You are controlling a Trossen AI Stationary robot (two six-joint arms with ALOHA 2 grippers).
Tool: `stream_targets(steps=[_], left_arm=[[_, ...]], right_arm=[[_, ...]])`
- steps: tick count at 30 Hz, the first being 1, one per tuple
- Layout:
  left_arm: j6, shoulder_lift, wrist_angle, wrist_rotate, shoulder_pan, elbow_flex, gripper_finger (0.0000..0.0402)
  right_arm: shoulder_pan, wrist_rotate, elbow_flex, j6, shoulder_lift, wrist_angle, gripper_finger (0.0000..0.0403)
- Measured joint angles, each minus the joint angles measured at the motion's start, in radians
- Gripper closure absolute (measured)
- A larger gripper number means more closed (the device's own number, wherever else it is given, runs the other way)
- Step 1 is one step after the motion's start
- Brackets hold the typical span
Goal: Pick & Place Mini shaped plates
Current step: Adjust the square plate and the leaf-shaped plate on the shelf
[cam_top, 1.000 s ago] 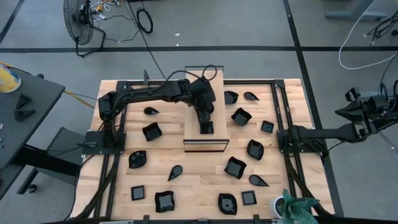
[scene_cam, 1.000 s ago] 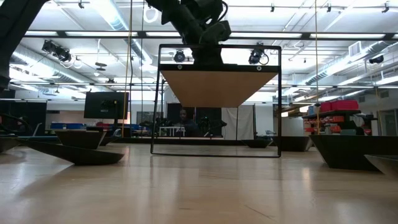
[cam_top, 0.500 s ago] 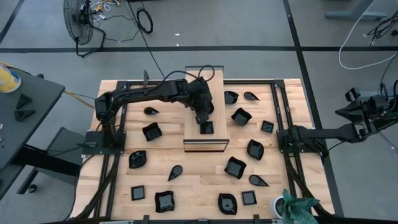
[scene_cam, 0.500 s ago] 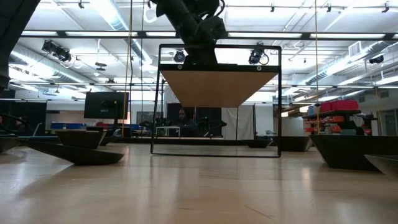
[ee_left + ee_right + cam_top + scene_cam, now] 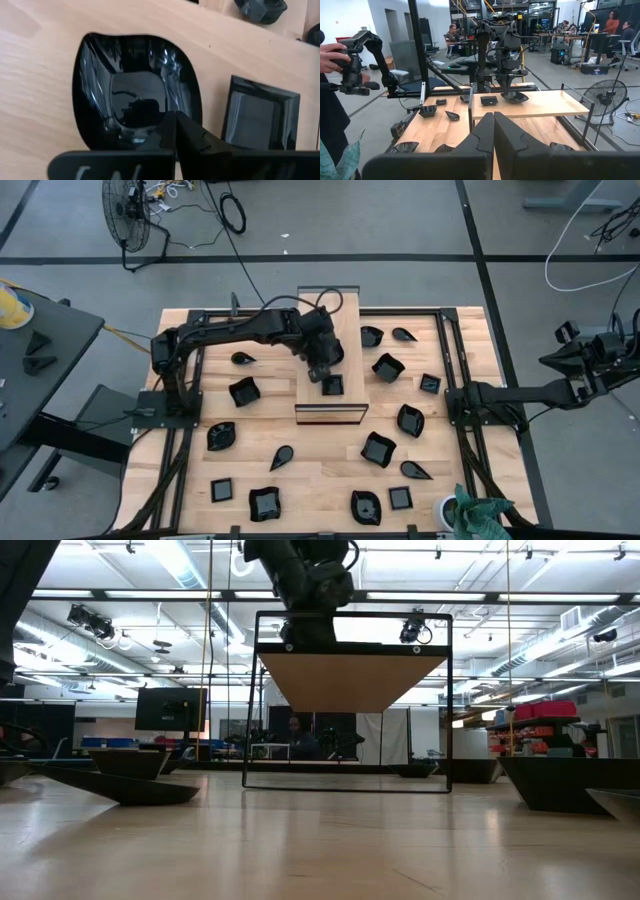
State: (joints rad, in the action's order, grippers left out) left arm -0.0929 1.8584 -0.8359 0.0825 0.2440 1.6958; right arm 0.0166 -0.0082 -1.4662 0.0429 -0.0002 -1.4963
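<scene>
The left gripper [image 5: 321, 366] is positioned over the raised wooden board [image 5: 345, 330] at the middle of the bench [image 5: 300, 480]. Its fingers [image 5: 172, 132] are closed together. In the left wrist view, the closed tips are at the near rim of a rounded wavy-edged plate [image 5: 135, 92] over the board; whether they touch or hold that rim cannot be determined. A small square plate [image 5: 260, 115] lies just beside the rounded plate, with a narrow strip of bare wood between them. In the high view the square plate [image 5: 333, 385] is visible on the board just past the gripper, while the rounded plate is mostly hidden under the arm.

The right gripper [image 5: 493, 131] waits well off the bench on its right side, fingers closed and empty, aimed across the bench toward the board.

The remaining mini plates [image 5: 378, 449] lie scattered flat on the bench around the board: square, leaf-shaped and wavy-edged pieces on both sides and along the near edge. From the low view, the board [image 5: 345, 680] is seen held up on a black frame [image 5: 248, 700] above the bench surface.

A person's hand [image 5: 332, 56] holding a dark device shows at the edge of the right wrist view.
</scene>
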Motion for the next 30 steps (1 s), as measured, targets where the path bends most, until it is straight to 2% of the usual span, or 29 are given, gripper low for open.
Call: stream_targets(steps=[30], left_arm=[[0.041,0.0,-0.099,-0.008,-0.002,-0.001,0.0399]], right_arm=[[0.0,0.0,0.0,0.0,0.0,0.0,0.0392]])
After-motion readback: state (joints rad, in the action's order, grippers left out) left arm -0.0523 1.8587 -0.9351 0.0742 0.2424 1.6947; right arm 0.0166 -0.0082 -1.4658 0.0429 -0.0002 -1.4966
